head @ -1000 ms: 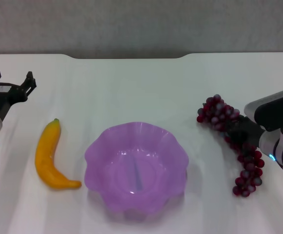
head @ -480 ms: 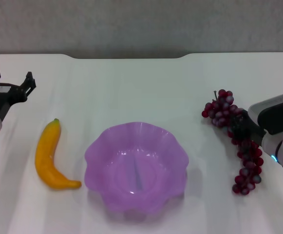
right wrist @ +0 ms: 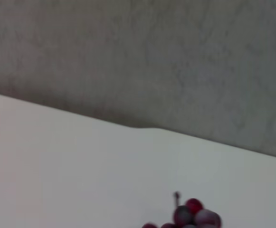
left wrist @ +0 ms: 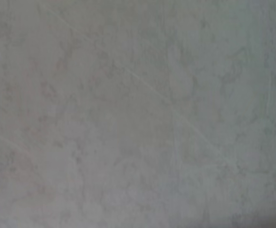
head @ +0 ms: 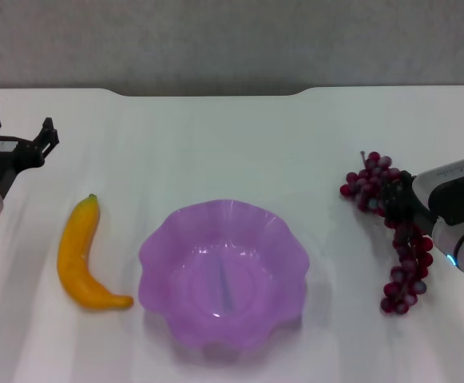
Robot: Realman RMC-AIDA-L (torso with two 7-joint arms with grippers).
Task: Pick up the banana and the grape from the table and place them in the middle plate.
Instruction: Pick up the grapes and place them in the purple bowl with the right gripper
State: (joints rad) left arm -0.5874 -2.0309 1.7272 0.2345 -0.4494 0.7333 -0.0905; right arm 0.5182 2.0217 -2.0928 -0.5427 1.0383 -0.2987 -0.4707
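My right gripper point(head: 400, 209) is at the right of the table, shut on the middle of the dark red-purple grape bunch point(head: 406, 259). One end sticks up toward the back and the other hangs down toward the front. The bunch's top with its stem shows in the right wrist view point(right wrist: 191, 216). The orange-yellow banana point(head: 82, 257) lies on the white table point(head: 216, 144), left of the light-purple scalloped middle plate point(head: 158, 249), which holds nothing. My left gripper point(head: 21, 129) is open and idle at the far left, behind the banana.
The table's back edge meets a grey wall point(head: 232, 40). The left wrist view shows only a grey surface point(left wrist: 138, 114).
My right gripper has carried the grape bunch up and to the right, and its upper end now stands higher. The left arm, banana and plate have not moved.
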